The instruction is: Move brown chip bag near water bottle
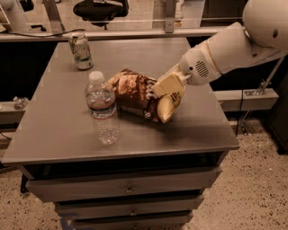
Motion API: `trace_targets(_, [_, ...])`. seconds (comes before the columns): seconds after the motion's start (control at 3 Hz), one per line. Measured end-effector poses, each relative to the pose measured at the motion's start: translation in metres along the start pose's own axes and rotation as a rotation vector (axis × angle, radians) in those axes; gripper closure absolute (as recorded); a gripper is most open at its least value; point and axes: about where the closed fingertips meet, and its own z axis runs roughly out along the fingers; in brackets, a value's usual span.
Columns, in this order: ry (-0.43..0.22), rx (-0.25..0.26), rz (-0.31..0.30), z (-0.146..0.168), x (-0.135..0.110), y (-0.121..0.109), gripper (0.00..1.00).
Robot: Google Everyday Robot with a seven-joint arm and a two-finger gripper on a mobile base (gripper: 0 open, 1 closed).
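The pincer (pixel 165 95) sits over the middle of the grey counter (pixel 58 134), a little right of centre. Its two cream-coloured fingers (pixel 167 83) are pinching the right end of the brown chip bag (pixel 132 92). The white arm (pixel 225 51) reaches in from the upper right corner, sloping down and leftward to the pincer.

The bag stretches from the pincer toward the left, its dark crinkled body showing pale lettering. Its left end comes up just beside the shoulder of the water bottle (pixel 103 112) - whether the two touch cannot be told from this angle. Nor can it be told whether the bag's underside rests on the counter or hangs just above it.

The bottle stands upright near the front left of the counter, white cap on top, label band around its upper half. A drink can (pixel 81 50) stands upright at the back left corner - well apart from both bottle and bag.

Below the counter top are stacked drawers (pixel 130 188) with small knobs. A dark chair (pixel 101 8) shows behind the counter, and speckled floor (pixel 256 188) lies to the right.
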Motion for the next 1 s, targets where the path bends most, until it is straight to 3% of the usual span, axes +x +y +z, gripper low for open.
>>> trace_targets(0.67, [-0.043, -0.053, 0.011, 0.013, -0.005, 0.026, 1.0])
trace_targets(1.0, [-0.052, -0.067, 0.014, 0.017, -0.006, 0.032, 0.93])
